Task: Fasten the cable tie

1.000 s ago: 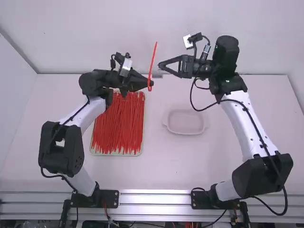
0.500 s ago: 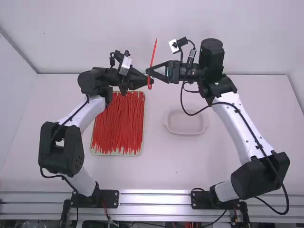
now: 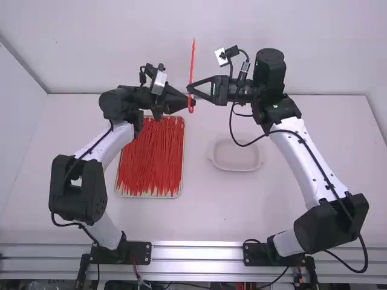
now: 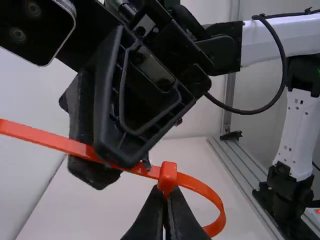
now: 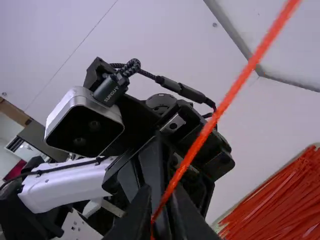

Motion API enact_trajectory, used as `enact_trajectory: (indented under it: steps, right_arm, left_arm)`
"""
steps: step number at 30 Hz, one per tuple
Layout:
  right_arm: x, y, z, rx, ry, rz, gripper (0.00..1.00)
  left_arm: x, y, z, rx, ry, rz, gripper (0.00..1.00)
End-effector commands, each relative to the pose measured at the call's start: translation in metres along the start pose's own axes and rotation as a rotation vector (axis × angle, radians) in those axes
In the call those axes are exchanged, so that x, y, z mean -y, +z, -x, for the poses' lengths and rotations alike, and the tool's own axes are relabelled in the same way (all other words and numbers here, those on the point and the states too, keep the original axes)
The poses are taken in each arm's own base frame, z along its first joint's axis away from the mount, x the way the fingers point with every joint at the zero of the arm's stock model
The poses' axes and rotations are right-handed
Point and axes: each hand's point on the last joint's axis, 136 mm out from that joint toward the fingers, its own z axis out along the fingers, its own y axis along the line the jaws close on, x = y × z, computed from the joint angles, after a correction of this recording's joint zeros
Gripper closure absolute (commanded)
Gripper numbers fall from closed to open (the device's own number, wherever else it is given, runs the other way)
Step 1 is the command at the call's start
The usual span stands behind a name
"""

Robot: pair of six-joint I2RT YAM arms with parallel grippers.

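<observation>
Cable tie point(image 3: 191, 72) is hanging in the air between both arms, above the far end of the tray point(image 3: 151, 196) of spare red ties, its tail pointing up and a small loop seemingly already threaded through the head. The left gripper point(image 4: 165, 200) is pinching shut right at the square head, while the right gripper point(image 3: 190, 90) is clamping narrow on the tail just past it. The strap is looking light, springy and slick, so gripping the tail close to the head and bracing the head itself is probably giving the surest pull
</observation>
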Motion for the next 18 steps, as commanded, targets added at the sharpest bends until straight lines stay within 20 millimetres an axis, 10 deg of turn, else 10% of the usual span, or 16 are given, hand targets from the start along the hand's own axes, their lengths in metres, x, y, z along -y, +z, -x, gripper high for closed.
enact_trajectory:
  steps: [1,9,12,15,18]
  right_arm:
    - [-0.009,0.001,0.006,0.005,-0.034,0.012,1.0]
    - [-0.006,-0.003,0.007,0.009,-0.05,0.004,1.0]
    - [-0.001,-0.01,0.01,0.017,-0.048,-0.007,1.0]
    - [0.012,-0.023,0.01,0.023,-0.032,-0.046,1.0]
    - [0.022,-0.033,0.008,0.02,-0.02,-0.079,1.0]
  left_arm:
    - [0.0,-0.001,0.016,0.021,0.049,0.018,0.98]
    - [-0.002,-0.002,0.017,0.031,0.045,0.031,0.8]
    - [-0.006,-0.002,0.019,0.047,0.031,0.048,0.59]
    - [-0.025,-0.015,0.018,0.073,-0.063,0.122,0.01]
    - [-0.035,-0.022,0.01,0.062,-0.102,0.153,0.01]
